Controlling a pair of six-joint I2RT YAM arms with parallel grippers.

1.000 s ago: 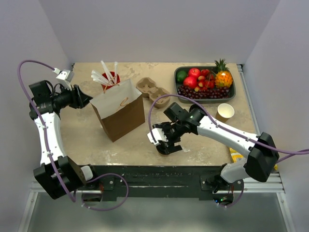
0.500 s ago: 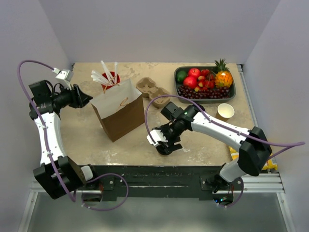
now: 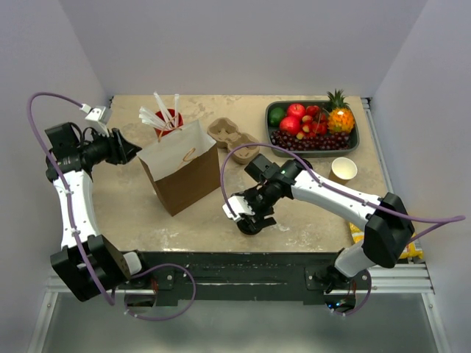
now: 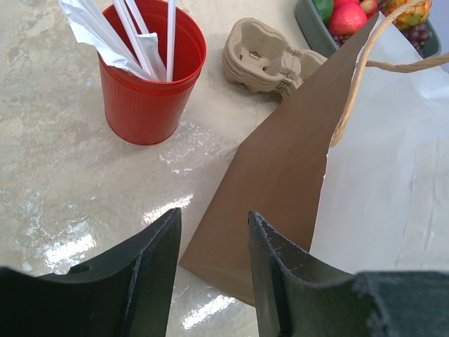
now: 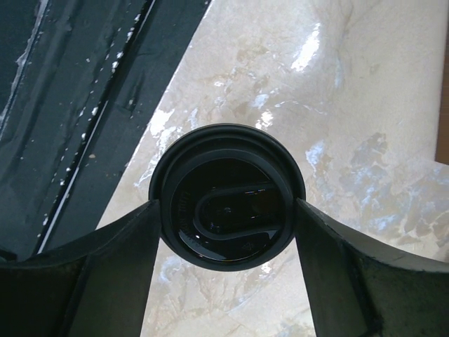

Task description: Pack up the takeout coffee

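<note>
The right pincer (image 3: 250, 218) is clamping the takeout coffee (image 3: 252, 223) at the near edge of the tabletop (image 3: 132, 198), roughly midway along it. In the right wrist view its two fingers (image 5: 123, 274) are pressing against opposite sides of the black lid – the takeout coffee (image 5: 226, 207) is sitting upright between them on the marbled surface, just beside the dark front rail. The right arm is reaching in from the near right corner.

To the left of the cup, a brown paper bag (image 3: 180, 173) is standing open, its white lining and cord handle showing. The left pincer (image 3: 136, 154) is hovering at the bag's left edge with its fingers (image 4: 158, 281) parted by a narrow gap. In the left wrist view the bag (image 4: 280, 168) is filling the space beyond them, and nothing is showing pinched between.

Behind the bag a red cup (image 3: 168, 118) is holding wrapped straws, and a stack of pulp cup carriers (image 3: 234, 138) is lying to its right. At the far right a dark tray of fruit (image 3: 313, 121) is carrying apples, cherries, grapes and a small pineapple – a lidless paper cup (image 3: 343, 170) is standing just near of it.
</note>
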